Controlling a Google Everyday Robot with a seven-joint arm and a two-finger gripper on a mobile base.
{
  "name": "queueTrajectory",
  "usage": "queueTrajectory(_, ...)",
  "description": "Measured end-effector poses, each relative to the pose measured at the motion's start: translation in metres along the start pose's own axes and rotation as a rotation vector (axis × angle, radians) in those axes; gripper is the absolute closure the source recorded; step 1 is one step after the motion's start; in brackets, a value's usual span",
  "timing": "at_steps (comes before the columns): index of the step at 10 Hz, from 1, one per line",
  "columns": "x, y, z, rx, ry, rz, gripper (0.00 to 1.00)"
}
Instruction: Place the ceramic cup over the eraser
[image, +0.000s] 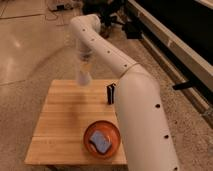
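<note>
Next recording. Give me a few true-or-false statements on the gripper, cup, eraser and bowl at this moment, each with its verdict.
1. The gripper is shut on the ceramic cup, holding it in the air at the far edge of the wooden table. True.
2. The cup covers the eraser. False: the eraser stands uncovered on the table, to the right of the cup in the camera view.
3. The eraser lies flat. False: it stands upright.
4. A blue piece lies inside the orange bowl. True.
5. The bowl sits at the table's far left corner. False: it is near the front edge, beside the arm.
</note>
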Motion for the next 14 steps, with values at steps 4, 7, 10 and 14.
queueTrajectory(4, -0.069, -0.017, -0.033, 0.012, -0.044, 0.080, 1.00)
queueTrajectory(7, -0.100, -0.035, -0.043, 0.026, -0.053, 0.113, 1.00)
queueTrajectory(10, -0.127, -0.055, -0.047, 0.045, -0.058, 0.141, 1.00)
queueTrajectory(14, -0.152, -0.086, -0.042, 0.084, -0.053, 0.168, 1.00)
